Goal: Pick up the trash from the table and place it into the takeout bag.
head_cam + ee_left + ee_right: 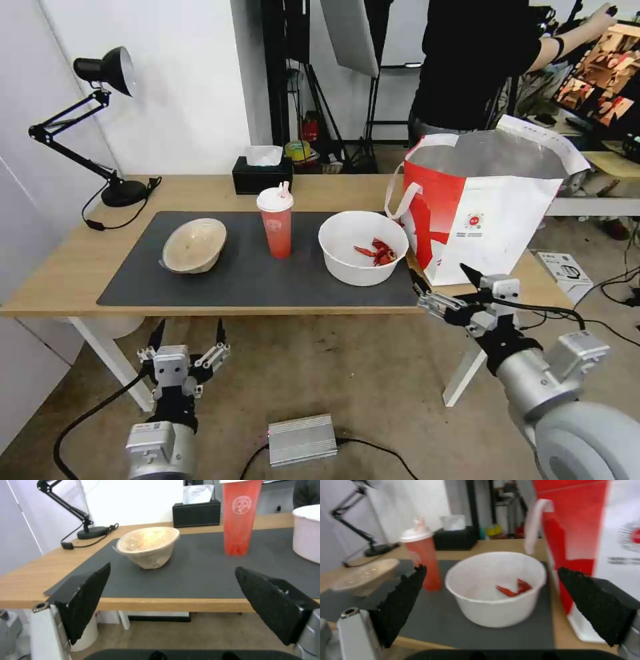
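Light wood makes the long table, and a dark grey mat covers its middle. At the table's right end stands the takeout bag, white and red, with its mouth open. Just beside it on the mat is the white bowl with red scraps inside. Next on the mat come the red cup with lid and straw, then the beige bowl, tilted. A black tissue box sits behind. The right gripper hangs at the front edge near the white bowl, fingers spread wide, holding nothing. The left gripper waits lower, before the table, also wide and empty.
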Available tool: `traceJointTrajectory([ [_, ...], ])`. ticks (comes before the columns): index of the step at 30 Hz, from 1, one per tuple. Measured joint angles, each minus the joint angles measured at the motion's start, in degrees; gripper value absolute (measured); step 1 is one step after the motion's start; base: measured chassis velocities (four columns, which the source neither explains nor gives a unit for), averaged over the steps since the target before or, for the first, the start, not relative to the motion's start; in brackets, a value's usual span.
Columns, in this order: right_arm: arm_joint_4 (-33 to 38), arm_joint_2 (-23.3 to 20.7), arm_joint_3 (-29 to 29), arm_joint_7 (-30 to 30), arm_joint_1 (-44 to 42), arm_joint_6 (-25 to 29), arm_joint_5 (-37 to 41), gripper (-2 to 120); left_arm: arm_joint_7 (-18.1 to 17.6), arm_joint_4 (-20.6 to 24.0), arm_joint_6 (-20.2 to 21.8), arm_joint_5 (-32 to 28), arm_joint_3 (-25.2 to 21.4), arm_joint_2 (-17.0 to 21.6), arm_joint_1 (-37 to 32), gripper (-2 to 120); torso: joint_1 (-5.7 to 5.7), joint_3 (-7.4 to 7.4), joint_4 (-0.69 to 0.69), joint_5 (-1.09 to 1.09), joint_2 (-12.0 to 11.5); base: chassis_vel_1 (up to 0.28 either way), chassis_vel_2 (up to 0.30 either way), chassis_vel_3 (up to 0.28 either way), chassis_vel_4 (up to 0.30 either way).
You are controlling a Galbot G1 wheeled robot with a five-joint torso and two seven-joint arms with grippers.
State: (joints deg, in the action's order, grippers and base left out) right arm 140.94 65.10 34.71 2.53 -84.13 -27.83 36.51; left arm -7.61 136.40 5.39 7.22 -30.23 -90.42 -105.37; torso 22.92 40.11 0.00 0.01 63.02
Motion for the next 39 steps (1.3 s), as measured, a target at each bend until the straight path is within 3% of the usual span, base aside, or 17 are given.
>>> traceJointTrajectory([
  [15, -11.86, -13.2, -8.86, -6.97, 20.01, 0.38, 18.58, 100, -0.04, -1.5, -0.04, 0.5, -0.65, -0.87, 0.43, 100, 0.0, 0.0, 0.0, -0.01, 0.0, 0.0, 0.0, 0.0, 0.0],
  [18, -16.52, -16.46, -12.44, -10.94, 28.46, -2.93, 23.95, 100, -0.12, -1.63, -0.08, 0.56, -0.9, -0.9, 0.51, 100, 0.0, 0.0, 0.0, -0.01, 0.0, 0.0, 0.0, 0.0, 0.0],
  [26, -22.79, -19.9, -19.79, -15.65, 38.89, -5.42, 19.99, 100, -0.22, -1.7, -0.15, 0.57, -1.37, -0.9, 0.49, 100, 0.01, 0.01, 0.0, 0.0, -0.01, 0.0, 0.0, 0.0, 0.0],
  [28, -25.62, -22.31, -24.23, -18.58, 45.19, -6.41, 17.42, 100, -0.26, -1.73, -0.16, 0.57, -1.54, -0.89, 0.53, 100, 0.0, 0.01, 0.0, 0.0, 0.0, 0.0, 0.0, 0.0, 0.0],
  [34, -28.45, -24.97, -30.96, -20.71, 52.75, -6.89, 15.71, 100, -0.27, -1.77, -0.16, 0.57, -1.59, -0.89, 0.52, 100, 0.0, 0.01, 0.0, 0.0, 0.0, 0.0, 0.0, 0.0, 0.0],
  [39, -32.03, -27.17, -41.41, -24.29, 62.11, -6.96, 11.96, 100, -0.31, -1.76, -0.23, 0.55, -1.75, -0.89, 0.43, 100, 0.01, 0.0, 0.0, 0.0, 0.0, 0.0, 0.0, 0.0, 0.0],
])
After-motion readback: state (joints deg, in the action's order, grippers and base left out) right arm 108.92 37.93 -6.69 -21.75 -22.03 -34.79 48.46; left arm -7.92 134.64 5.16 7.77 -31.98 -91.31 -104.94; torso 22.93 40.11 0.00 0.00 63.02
